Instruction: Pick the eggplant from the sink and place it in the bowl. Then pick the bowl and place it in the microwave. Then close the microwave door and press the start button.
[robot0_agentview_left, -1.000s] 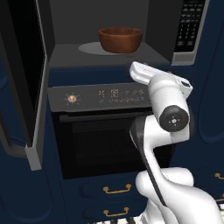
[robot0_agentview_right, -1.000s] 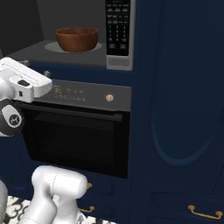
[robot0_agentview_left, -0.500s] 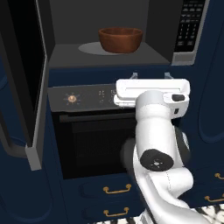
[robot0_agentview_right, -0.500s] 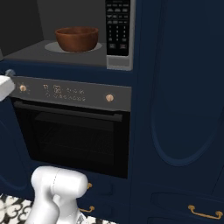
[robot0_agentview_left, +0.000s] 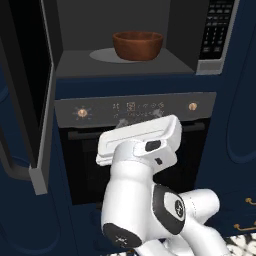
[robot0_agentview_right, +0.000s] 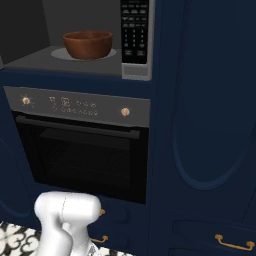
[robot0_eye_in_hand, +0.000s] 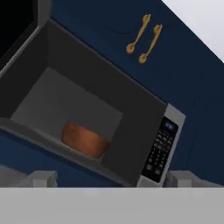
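Observation:
The reddish-brown bowl (robot0_agentview_left: 137, 45) (robot0_agentview_right: 88, 44) (robot0_eye_in_hand: 84, 140) sits on the glass turntable inside the open microwave (robot0_agentview_left: 125, 60) (robot0_eye_in_hand: 74, 100). I cannot see the eggplant; the bowl's inside is hidden from me. The microwave door (robot0_agentview_left: 30, 90) (robot0_eye_in_hand: 13, 26) stands swung out at the left. The keypad (robot0_agentview_left: 217, 30) (robot0_agentview_right: 136, 30) (robot0_eye_in_hand: 161, 148) is at the microwave's right. My gripper (robot0_agentview_left: 140, 118) (robot0_eye_in_hand: 113, 181) hangs below the microwave, in front of the oven's control panel, pointing up at the cavity. It is open, fingers wide apart with nothing between them. The sink is out of view.
An oven (robot0_agentview_left: 135, 107) (robot0_agentview_right: 80, 145) with knobs and a bar handle is built in under the microwave. Dark blue cabinet fronts (robot0_agentview_right: 205, 100) flank both, with gold handles (robot0_eye_in_hand: 144, 37) above the microwave. My white arm (robot0_agentview_left: 145, 210) rises in front of the oven door.
The hand has swung from the right, near the keypad, down and leftward to the front of the oven panel. Bowl and door have stayed put.

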